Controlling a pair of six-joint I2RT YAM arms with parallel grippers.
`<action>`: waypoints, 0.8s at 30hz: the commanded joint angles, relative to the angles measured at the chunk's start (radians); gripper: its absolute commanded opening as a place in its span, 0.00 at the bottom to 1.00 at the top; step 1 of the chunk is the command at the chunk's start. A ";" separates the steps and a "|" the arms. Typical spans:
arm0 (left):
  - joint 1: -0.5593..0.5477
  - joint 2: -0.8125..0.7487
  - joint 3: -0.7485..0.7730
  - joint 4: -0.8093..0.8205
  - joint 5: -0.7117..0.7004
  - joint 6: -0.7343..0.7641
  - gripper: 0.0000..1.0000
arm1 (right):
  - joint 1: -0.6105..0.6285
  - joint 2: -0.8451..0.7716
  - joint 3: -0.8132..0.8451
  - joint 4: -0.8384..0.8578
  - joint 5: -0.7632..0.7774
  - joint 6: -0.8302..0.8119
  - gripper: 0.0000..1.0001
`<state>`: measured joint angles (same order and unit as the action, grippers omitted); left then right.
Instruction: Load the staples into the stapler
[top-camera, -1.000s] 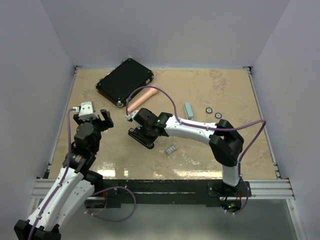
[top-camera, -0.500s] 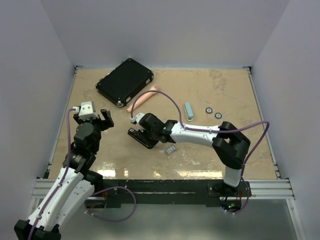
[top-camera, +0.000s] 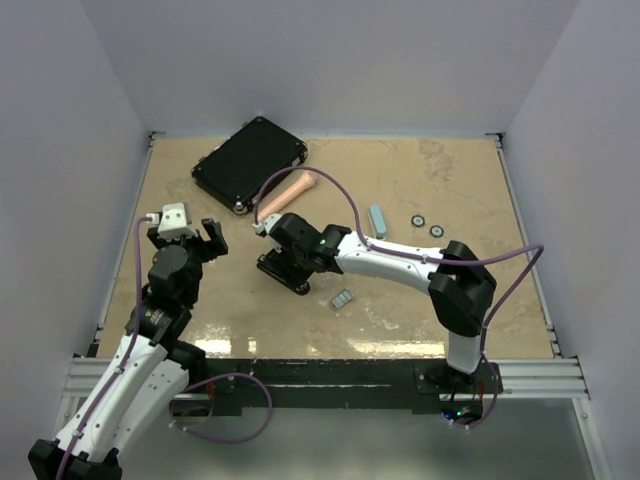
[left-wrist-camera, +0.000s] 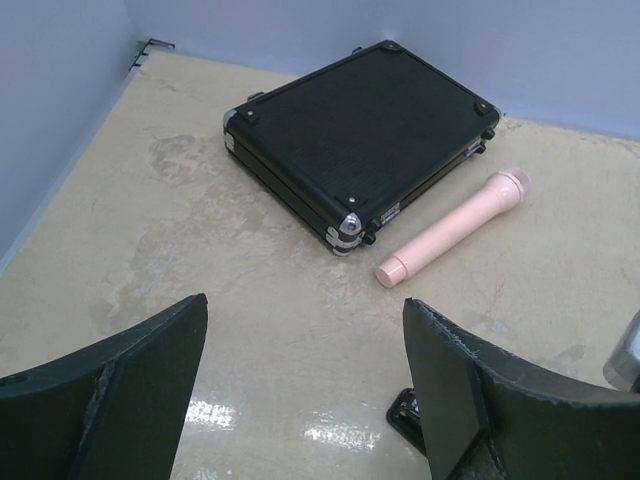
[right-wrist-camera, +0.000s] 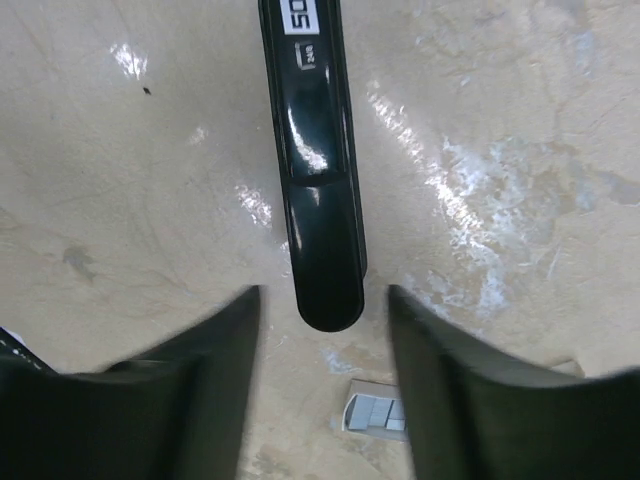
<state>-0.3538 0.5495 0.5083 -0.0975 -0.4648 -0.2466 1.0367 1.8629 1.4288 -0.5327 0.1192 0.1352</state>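
Observation:
A black stapler (top-camera: 290, 280) lies mid-table, closed as far as I can tell. In the right wrist view it (right-wrist-camera: 315, 190) runs lengthwise, its rounded end between my fingertips. My right gripper (top-camera: 285, 248) hovers over it, open and empty (right-wrist-camera: 322, 300), the jaws straddling the stapler's end without touching. The staples (top-camera: 342, 299), a tiny grey ribbed block, lie just right of the stapler; in the right wrist view they (right-wrist-camera: 376, 413) sit on the bare table. My left gripper (top-camera: 188, 245) is open and empty (left-wrist-camera: 305, 320), left of the stapler, whose corner (left-wrist-camera: 405, 415) shows.
A black case (top-camera: 250, 163) lies at the back left, a pink cylinder (top-camera: 288, 195) beside it. A light blue stapler (top-camera: 377, 220) and two small black rings (top-camera: 427, 226) lie right of centre. Walls close in the table's sides and back.
My right gripper dipped toward the near right over the black stapler, then came back up to where it was. The left arm has not moved.

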 joint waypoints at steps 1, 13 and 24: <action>0.006 -0.025 0.052 -0.013 -0.006 -0.002 0.85 | -0.027 -0.040 0.096 -0.058 0.020 -0.005 0.68; 0.004 -0.079 0.275 -0.189 -0.138 0.056 1.00 | -0.489 -0.577 -0.214 0.221 0.048 0.167 0.98; 0.004 -0.250 0.343 -0.087 -0.288 0.216 1.00 | -0.635 -1.131 -0.488 0.405 0.535 0.101 0.98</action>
<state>-0.3538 0.3443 0.8227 -0.2565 -0.6865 -0.1341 0.3981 0.8490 1.0302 -0.2466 0.4522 0.2722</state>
